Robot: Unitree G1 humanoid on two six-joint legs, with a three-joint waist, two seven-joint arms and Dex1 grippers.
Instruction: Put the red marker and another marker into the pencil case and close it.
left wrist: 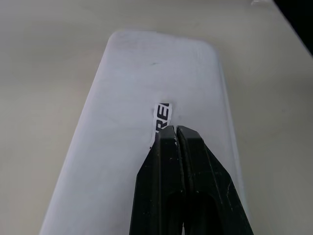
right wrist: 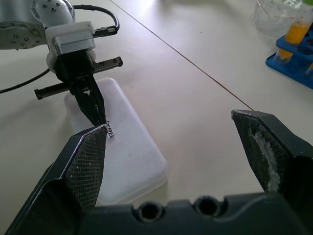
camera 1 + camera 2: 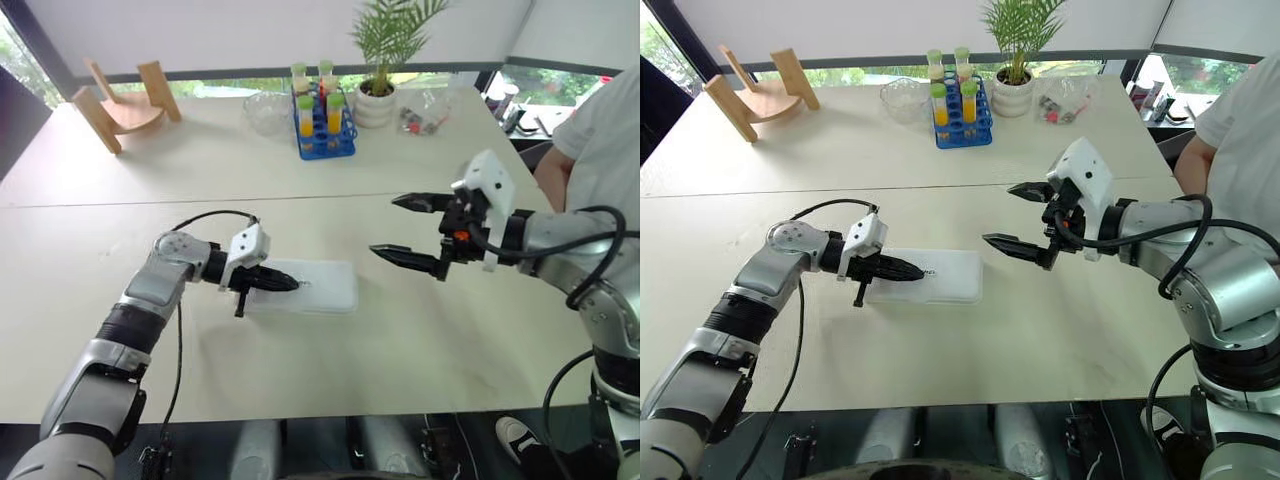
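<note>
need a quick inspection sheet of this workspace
surface: pale table, seam across the middle
job's things: white pencil case lies flat, lid down; markers: nothing seen
clutter: blue rack of tubes, glass bowl, potted plant, wooden stand, all at the far edge
grippers: left gripper shut, tips on the case lid; right gripper open, empty, above the table
cables: black cable loops along the left arm
surroundings: person seated at the right; windows behind
</note>
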